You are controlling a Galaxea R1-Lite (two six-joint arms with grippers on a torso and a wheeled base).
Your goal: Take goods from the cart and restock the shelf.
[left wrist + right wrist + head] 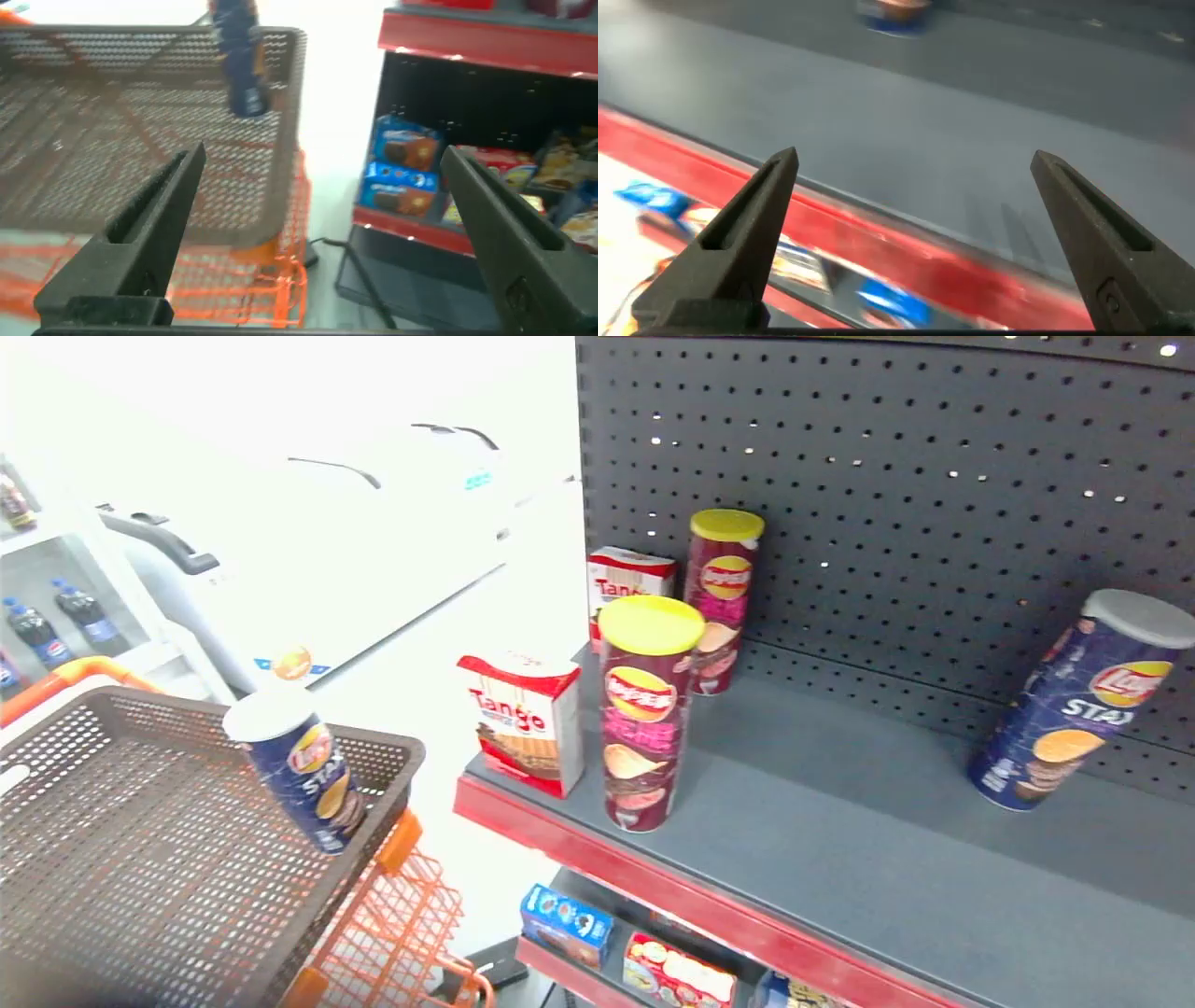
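Matte shelf | cylindrical can (blue) in perforated cart | left end effector, right end effector wide

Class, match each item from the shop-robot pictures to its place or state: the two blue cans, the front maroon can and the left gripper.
Column one:
1. blue can with white lid
2. blue can with grey lid
3. front maroon can
4. left gripper

Column two:
A. alone on the right of the shelf, by the pegboard
B. open, holding nothing
C. in the cart's brown basket
D. beside the red-and-white box at the shelf's front edge

Pairs: 1-C, 2-A, 3-D, 4-B.
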